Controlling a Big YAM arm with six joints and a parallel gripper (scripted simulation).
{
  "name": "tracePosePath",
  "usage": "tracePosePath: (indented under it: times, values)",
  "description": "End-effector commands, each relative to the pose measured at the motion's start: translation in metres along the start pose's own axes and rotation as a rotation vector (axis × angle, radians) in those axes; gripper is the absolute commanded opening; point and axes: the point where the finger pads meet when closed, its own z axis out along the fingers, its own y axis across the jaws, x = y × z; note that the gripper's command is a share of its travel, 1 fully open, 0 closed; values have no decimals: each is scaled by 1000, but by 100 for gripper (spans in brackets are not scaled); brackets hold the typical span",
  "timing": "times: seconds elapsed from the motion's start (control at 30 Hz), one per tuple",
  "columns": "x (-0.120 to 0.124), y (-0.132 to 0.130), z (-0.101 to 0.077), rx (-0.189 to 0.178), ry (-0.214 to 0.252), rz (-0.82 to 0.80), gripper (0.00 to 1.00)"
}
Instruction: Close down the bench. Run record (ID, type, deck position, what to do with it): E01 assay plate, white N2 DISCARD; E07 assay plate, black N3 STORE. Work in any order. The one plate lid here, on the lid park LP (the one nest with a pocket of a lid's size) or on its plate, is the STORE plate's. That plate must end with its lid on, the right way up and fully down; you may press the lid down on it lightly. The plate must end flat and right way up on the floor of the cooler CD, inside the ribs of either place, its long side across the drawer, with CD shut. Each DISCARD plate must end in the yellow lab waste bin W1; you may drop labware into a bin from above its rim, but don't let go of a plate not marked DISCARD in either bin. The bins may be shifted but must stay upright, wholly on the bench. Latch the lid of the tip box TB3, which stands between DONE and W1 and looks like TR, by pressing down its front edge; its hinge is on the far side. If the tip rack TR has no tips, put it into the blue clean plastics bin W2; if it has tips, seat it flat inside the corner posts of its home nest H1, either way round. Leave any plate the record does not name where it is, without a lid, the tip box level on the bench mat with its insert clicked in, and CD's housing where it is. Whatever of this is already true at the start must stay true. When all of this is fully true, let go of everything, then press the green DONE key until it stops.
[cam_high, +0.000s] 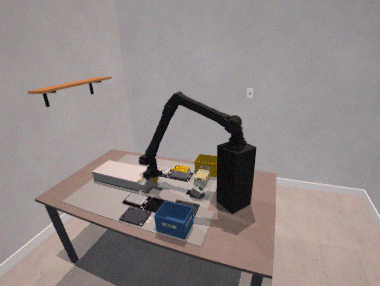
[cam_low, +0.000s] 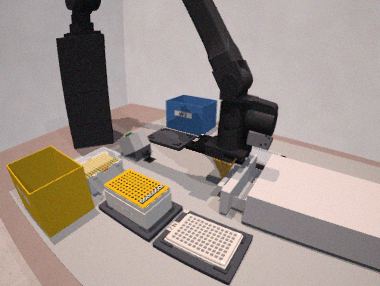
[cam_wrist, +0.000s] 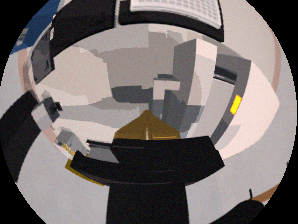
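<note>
My gripper (cam_low: 225, 169) is shut and empty, its yellow tip low against the front of the cooler CD's drawer (cam_low: 236, 187). The drawer stands a little way out of the long white housing (cam_low: 320, 200). I cannot see what lies in the drawer. The gripper tip also shows in the wrist view (cam_wrist: 147, 128). The tip rack (cam_low: 135, 189) with yellow tips sits on its nest. The tip box (cam_low: 100, 165) stands beside the yellow bin (cam_low: 45, 187).
The blue bin (cam_low: 191, 114) stands behind the arm, with flat dark nests (cam_low: 167, 137) in front of it. The grey DONE key block (cam_low: 132, 143) is near the tip box. The tall black arm pedestal (cam_low: 85, 85) stands at the back left.
</note>
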Motion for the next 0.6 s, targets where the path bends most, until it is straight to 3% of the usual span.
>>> tracePosePath:
  times: [0.0, 0.47, 0.53, 0.57]
  values:
    - [2, -44, -18, 89, -5, 16, 0]
    - [2, -44, -18, 89, -5, 16, 0]
    - [2, -34, -9, 50, -5, 16, 0]
    - [2, -35, -9, 50, -5, 16, 0]
